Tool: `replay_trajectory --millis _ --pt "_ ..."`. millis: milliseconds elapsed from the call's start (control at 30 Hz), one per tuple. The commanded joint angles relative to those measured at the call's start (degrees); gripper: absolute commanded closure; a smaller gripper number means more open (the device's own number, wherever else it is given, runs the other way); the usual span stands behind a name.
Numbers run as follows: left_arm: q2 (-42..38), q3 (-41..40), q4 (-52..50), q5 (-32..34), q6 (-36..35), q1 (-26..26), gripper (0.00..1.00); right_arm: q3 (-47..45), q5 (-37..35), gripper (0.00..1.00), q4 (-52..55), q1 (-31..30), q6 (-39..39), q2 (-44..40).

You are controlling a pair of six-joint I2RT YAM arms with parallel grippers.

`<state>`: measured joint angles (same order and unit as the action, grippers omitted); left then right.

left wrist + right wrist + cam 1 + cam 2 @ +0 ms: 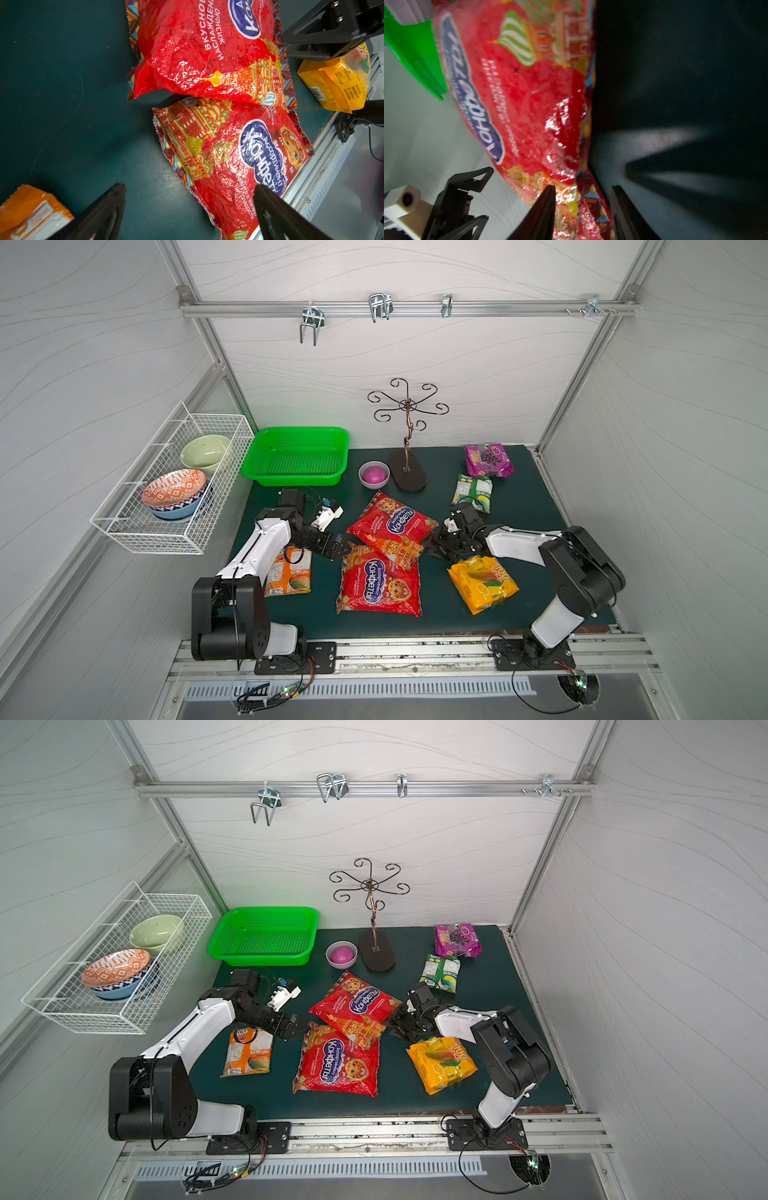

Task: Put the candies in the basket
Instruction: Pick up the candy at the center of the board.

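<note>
My left arm (257,547) covers the far end of the small orange plastic candy bag (291,576), whose long axis runs front to back. Behind it, at the back left corner, stands the shallow bright green perforated plastic basket (297,456); all six bags lie outside it. My left claw (341,547) is spread wide and grasps nothing, hovering just beside the far left corner of the nearer large glossy red candy bag (378,585) with a blue oval logo. That bag looks about as wide as deep, so I cannot name its long axis, but its lettering runs front to back. The second large red bag (390,526) sits on the diagonal, its near edge resting on the first. My right claw (582,189) straddles this bag's patterned seam; the wrist view is blurred, and I cannot tell whether the fingers pinch it. The small yellow plastic bag (484,583) lies skewed beside my right arm (515,543), which partly covers the near end of the small green plastic bag (473,489). The small purple plastic bag (488,460) lies crosswise at the back right. Everything rests on a dark green mat (536,506) between white wavy-lined walls (457,356), with a white wire rack (224,489) on the left wall and an aluminium rail (498,308) with metal hooks across the back.
</note>
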<state>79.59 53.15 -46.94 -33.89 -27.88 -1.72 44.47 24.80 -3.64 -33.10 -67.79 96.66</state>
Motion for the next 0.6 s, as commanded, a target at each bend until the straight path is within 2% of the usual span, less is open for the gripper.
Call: replay_trajectory --millis 0,267,367,567 --pt "-0.06 0.32 0.71 -0.7 -0.16 0.4 0.01 0.39 1.0 0.58 -4.12 -0.47 -0.5 1.39" --pt "-0.05 1.4 -0.21 0.37 -0.89 0.49 0.01 0.33 -1.15 0.96 -1.7 -0.3 0.88 -1.01" --pt "0.37 3.09 -1.67 1.31 -2.18 0.73 0.01 0.78 -3.08 1.0 1.53 0.51 2.92 -3.79" --pt "1.26 5.51 -3.23 2.2 -3.5 1.01 0.01 1.17 -3.69 1.0 7.92 4.9 6.77 -8.69"
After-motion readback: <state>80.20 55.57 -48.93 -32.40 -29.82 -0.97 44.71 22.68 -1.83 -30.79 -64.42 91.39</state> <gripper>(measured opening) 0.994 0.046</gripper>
